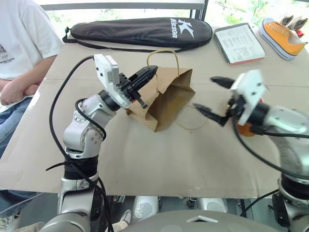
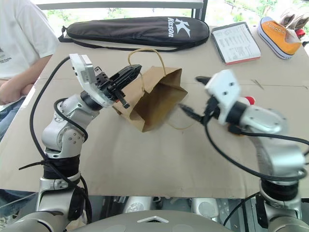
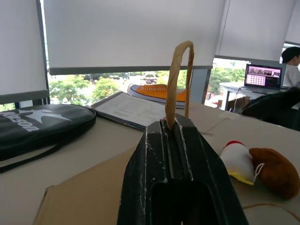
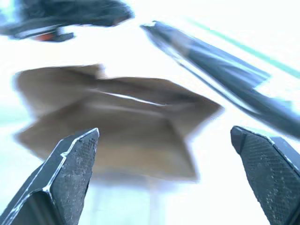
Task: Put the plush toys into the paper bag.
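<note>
Cardboard-covered table, paper bag (mouth open), plush toy beside it

Daylight pours in from the windows behind the desk, leaving the head views bright and evenly lit, with soft shadows under the paper bag. In the right wrist view the desk around the bag is blown out to white, and the bag itself looks smeared, probably by motion.

Your way to the paper bag mouth from frame right is open tabletop; left gripper blocks its left side.
</note>
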